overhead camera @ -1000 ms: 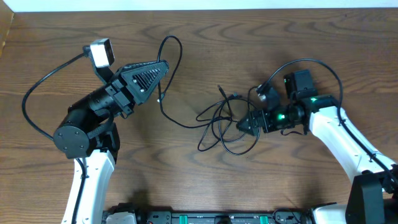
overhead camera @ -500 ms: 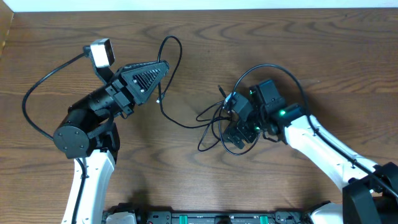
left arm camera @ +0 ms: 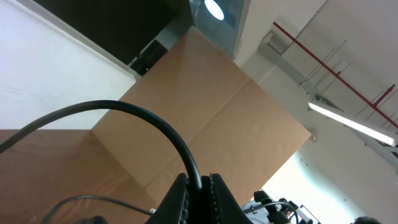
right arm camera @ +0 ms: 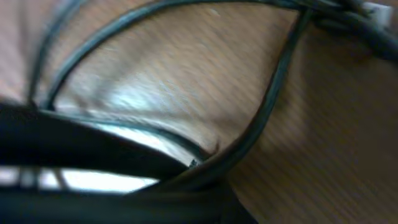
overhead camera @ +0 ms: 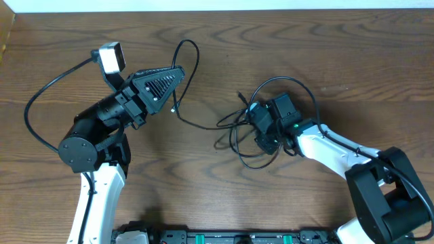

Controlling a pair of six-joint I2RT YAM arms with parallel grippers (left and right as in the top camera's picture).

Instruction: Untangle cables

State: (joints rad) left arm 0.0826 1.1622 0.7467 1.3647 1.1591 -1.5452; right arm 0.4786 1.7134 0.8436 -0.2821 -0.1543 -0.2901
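Thin black cables point(overhead camera: 234, 132) lie tangled on the wooden table point(overhead camera: 325, 47), right of the middle. One strand runs left from the tangle, loops upward point(overhead camera: 188, 45) and passes through my left gripper point(overhead camera: 179, 70), which is held off the table. In the left wrist view that gripper point(left arm camera: 200, 180) is shut on the black cable point(left arm camera: 155, 121). My right gripper point(overhead camera: 263, 139) is down in the right side of the tangle. Its wrist view is blurred, showing a black cable point(right arm camera: 273, 99) running into the shut gripper point(right arm camera: 205, 186) at the bottom edge.
The thick black cord point(overhead camera: 32, 108) of the left arm loops out toward the table's left side. The table's far edge point(overhead camera: 217, 12) runs along the top, and a black rail point(overhead camera: 224, 237) lies along the near edge.
The right arm swung left and down into the tangle and its gripper went from open to shut there. The loops shifted slightly. The left arm and its cable stayed put.
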